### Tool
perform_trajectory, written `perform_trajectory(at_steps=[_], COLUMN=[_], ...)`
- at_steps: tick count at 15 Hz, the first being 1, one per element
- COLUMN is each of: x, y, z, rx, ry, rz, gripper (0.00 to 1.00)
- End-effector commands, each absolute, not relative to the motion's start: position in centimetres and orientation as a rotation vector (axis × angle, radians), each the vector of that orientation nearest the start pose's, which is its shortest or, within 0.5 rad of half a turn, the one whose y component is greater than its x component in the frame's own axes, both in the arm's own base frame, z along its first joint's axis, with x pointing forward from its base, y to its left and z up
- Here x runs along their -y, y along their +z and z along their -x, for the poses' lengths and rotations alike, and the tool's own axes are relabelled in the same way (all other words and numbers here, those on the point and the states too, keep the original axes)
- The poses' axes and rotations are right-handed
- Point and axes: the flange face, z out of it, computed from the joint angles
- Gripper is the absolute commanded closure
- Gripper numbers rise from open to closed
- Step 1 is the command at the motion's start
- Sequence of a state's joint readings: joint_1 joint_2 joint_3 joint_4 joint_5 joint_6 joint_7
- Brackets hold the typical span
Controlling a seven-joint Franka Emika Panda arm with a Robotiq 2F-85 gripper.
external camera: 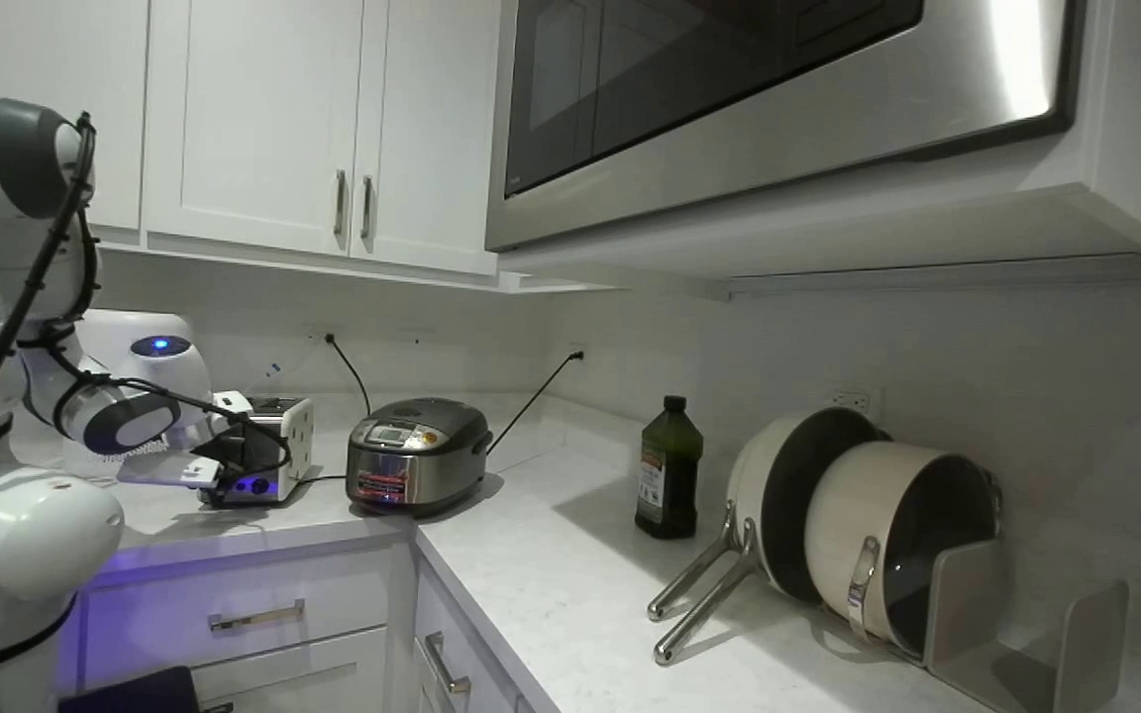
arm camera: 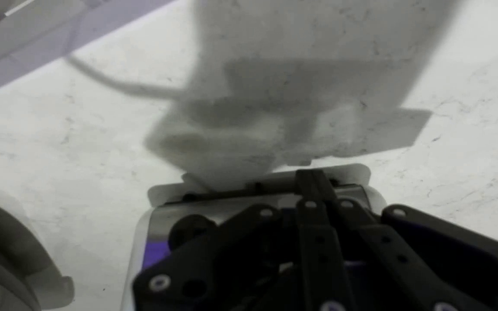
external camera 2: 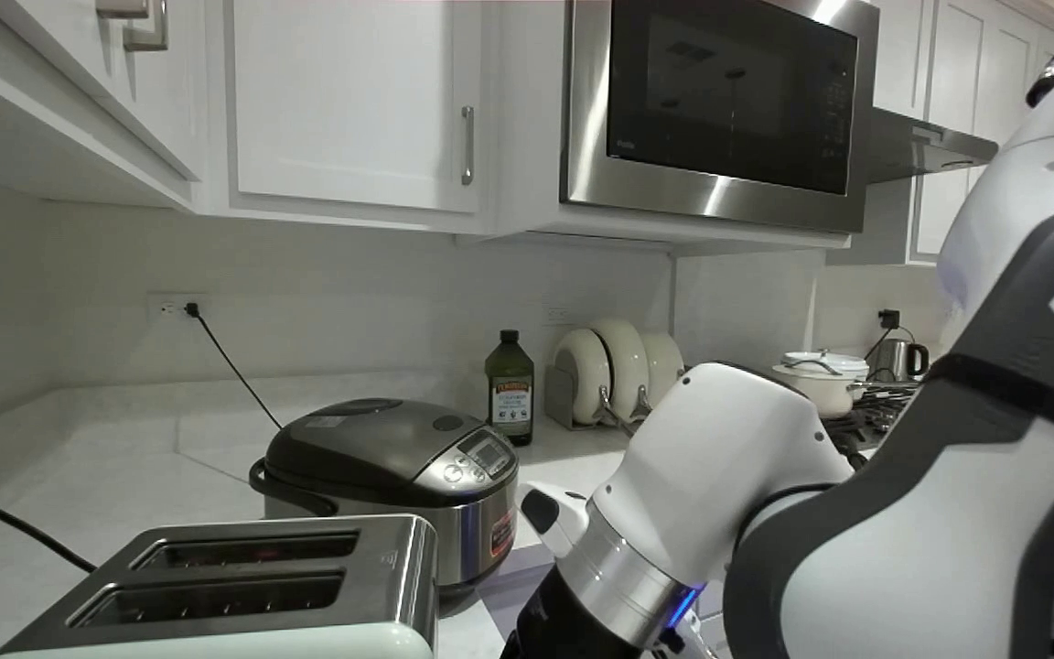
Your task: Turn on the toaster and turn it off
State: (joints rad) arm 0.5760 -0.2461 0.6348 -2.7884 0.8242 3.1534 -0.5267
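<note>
The toaster (external camera: 300, 441) stands on the counter in an exterior view, its lower front lit blue and partly covered by my gripper (external camera: 224, 477). Its two-slot metal top (external camera 2: 379, 572) fills the lower left of an exterior view, where the slots look bare of bread. In the wrist view my gripper (arm camera: 314, 181) reaches over the toaster's front panel (arm camera: 156, 250), fingertips pressed together with nothing between them. A dark knob (arm camera: 188, 229) shows left of the fingers. Whether the fingertips touch the toaster cannot be told. The lever is not clearly visible.
A round steel rice cooker (external camera: 422, 465) sits close beside the toaster, with a black cord (external camera 2: 232, 366) running to the wall. Farther along stand a dark green bottle (external camera: 670, 475) and racked pans (external camera: 853, 525). Upper cabinets (external camera: 263, 119) hang overhead.
</note>
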Motion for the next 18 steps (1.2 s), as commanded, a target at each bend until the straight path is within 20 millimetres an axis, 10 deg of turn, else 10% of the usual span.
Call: perform_trajectory(at_steps=[1,18], x=[-33.2,-34.2], y=[33.9,37.4], z=[-22.7,-20.3], rx=[1.274,1.408], ry=[-0.718,-0.475], rz=[2.508,2.441], gripper=[1.0,1.0])
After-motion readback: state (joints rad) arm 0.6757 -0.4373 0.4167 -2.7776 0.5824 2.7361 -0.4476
